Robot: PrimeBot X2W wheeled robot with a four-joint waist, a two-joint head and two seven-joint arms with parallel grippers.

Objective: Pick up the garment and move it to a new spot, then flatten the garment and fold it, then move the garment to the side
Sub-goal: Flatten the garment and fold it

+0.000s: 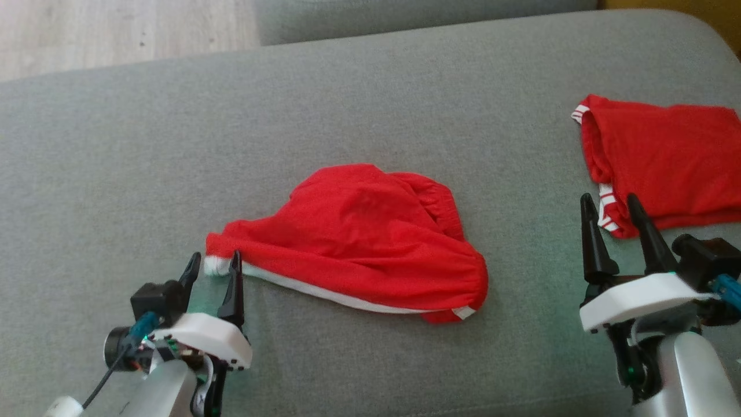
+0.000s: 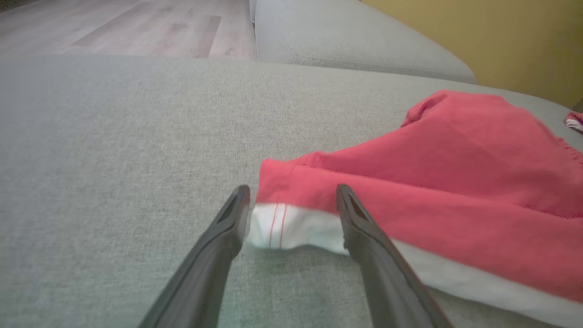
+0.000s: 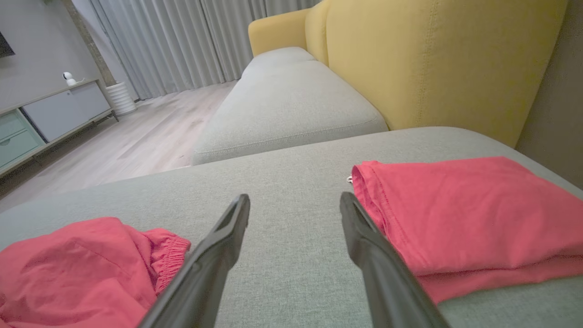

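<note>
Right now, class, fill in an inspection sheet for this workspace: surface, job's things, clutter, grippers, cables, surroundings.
Surface: grey cushion, flat.
Job's things: red shorts, crumpled mid-cushion, white hem toward the left gripper.
Clutter: folded red garment at the cushion's right end.
Grippers: left gripper open, fingertips flanking the hem corner; right gripper open, holding nothing, beside the folded garment.
Cables: dark cable at the left wrist; blue cable at the right wrist.
Surroundings: wood floor, yellow sofa back, curtains, cabinet.
</note>
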